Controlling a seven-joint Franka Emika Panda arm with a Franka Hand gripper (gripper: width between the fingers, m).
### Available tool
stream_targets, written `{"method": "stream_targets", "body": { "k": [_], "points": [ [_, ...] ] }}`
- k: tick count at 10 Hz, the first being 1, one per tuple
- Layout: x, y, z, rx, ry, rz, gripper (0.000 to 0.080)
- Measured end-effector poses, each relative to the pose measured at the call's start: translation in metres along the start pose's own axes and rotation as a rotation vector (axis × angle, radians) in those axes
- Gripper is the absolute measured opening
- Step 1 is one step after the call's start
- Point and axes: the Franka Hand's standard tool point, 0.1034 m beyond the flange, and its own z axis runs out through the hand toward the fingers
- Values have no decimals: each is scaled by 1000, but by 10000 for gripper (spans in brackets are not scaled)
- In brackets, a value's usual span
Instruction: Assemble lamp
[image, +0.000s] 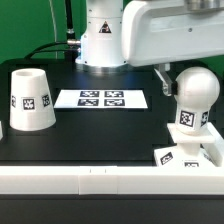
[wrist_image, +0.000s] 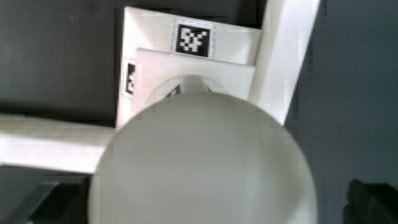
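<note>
**Bulb stands on the base, shade not yet on**

Exterior view: I judge the lamp to be partly built. The bulb (image: 193, 93) stands upright on its neck on the base (image: 170, 157), though I cannot tell from here whether the neck is fully seated or only resting there. The shade (image: 30, 98) sits on the counter (image: 110, 128) with its wide end down, well apart from the base toward the exterior view's left, with the marker board (image: 100, 99) lying between the two. What I take to be left is checking the bulb's joint and then lowering the shade over it. The arm (image: 165, 30) reaches over from behind, and the dark part I read as the hand (image: 165, 78) hangs above the base, just beside the bulb on its shade-facing side. I can make out only one finger here.

Wrist view: the bulb fills the lower middle of the picture, blurred and very close, with the base and one of its tags (wrist_image: 192, 38) beyond it. So the wrist points down at the base with the bulb right under it. Dark smudges in two corners may be fingertips, but I cannot tell whether the hand is spread or pinching the bulb.
</note>
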Motion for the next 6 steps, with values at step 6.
{"method": "stream_targets", "body": {
  "k": [6],
  "points": [
    [3, -3, -1, -47, 0, -479, 698]
  ]
}}
